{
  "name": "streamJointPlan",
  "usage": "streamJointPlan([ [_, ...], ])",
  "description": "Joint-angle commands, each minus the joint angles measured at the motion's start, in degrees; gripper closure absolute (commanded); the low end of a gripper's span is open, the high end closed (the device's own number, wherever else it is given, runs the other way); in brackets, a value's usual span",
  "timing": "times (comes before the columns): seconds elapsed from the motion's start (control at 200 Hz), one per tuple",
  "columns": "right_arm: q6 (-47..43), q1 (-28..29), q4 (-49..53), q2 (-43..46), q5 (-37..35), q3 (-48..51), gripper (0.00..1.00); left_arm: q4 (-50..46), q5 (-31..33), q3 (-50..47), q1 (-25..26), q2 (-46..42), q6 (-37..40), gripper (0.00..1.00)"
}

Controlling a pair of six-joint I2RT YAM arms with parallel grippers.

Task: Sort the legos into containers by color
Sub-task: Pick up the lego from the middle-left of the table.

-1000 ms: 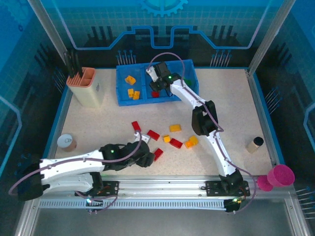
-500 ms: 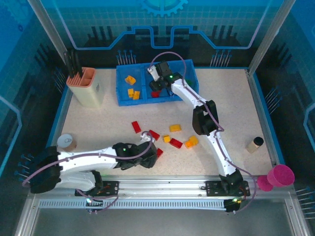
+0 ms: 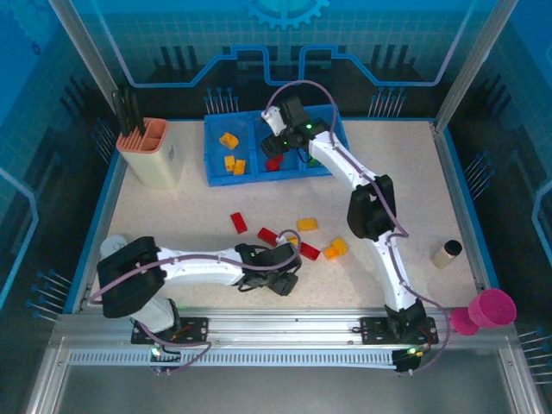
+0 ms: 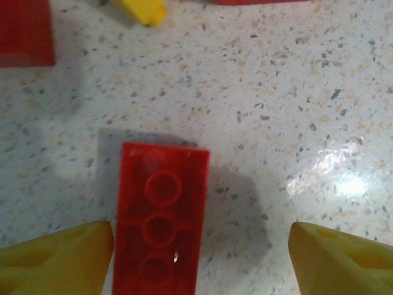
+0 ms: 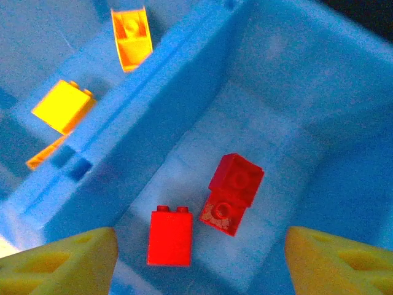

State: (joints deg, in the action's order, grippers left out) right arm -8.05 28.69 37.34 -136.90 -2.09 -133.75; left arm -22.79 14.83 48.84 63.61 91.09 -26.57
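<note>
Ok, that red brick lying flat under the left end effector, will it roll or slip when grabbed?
Probably won't roll: the red brick is boxy and lies flat. It looks rigid and likely light. On the glossy table it may skid, sitting close to one finger.

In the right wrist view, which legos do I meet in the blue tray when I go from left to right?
yellow brick → orange brick → upright red brick → tilted red brick
</note>
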Motion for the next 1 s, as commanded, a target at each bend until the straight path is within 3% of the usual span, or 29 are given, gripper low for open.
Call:
streamJointPlan([
  [0.0,-0.8,-0.9,0.4,7.9,1.4,2.9,0.26,-3.7,-1.2,3.3,0.2,3.5,2.0,0.26],
  [0.205,-0.3,-0.9,-0.1,15.0,0.9,8.4,0.24,-5.3,-1.7,4.4,0.2,6.6,1.0,0.41],
  [0.5,0.4,-1.0,-0.4,26.7,-4.3,19.8,0.22,-7.6,-1.0,4.9,-0.1,6.9,-1.0,0.75],
  [0.63,2.5,-2.6,-1.1,35.0,-8.2,30.3,0.17,-3.1,2.4,4.5,-1.8,2.6,3.1,0.78],
  [0.761,6.3,-5.5,-1.1,43.8,-9.3,42.5,0.14,-1.4,5.9,9.4,-6.9,-0.6,11.1,0.80],
  [0.996,12.8,-7.7,-0.5,58.2,-6.4,60.9,0.12,-2.6,3.9,23.5,-17.6,0.2,22.0,0.82],
])
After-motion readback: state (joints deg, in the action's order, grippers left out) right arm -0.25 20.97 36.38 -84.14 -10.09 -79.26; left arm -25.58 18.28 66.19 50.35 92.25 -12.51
